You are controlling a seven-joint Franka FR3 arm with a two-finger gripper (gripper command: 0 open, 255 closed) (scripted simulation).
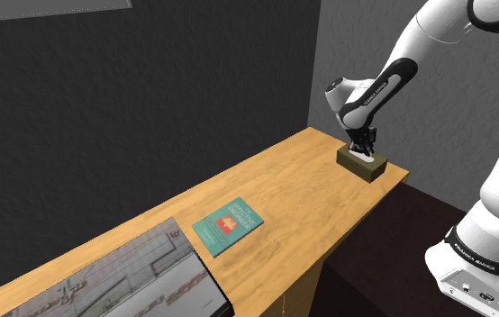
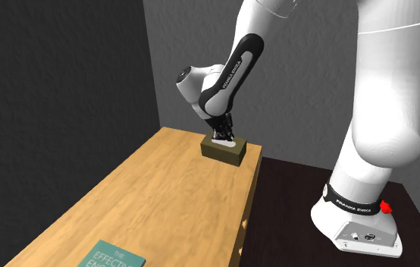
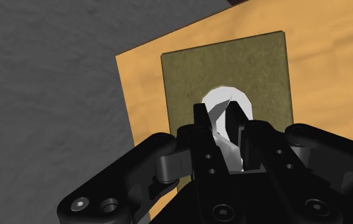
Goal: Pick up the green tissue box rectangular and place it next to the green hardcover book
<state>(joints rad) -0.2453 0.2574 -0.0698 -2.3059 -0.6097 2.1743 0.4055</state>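
The olive-green tissue box (image 1: 366, 166) (image 2: 224, 151) (image 3: 188, 76) rests on the wooden table (image 1: 311, 212) (image 2: 163, 197) at its far corner by the grey wall. A tuft of white tissue (image 3: 223, 100) sticks out of its top. My gripper (image 1: 361, 153) (image 2: 224, 138) (image 3: 222, 124) points down onto the box, its fingers closed on that tuft. The green hardcover book (image 1: 228, 224) (image 2: 110, 258) lies flat farther along the table, well apart from the box.
A large flat panel with a greyish picture (image 1: 122, 279) lies on the table beyond the book, at the shoulder view's lower left. A dark wall runs behind the table. The table's front edge drops to a dark floor (image 2: 292, 220), where my stand (image 1: 477, 270) sits.
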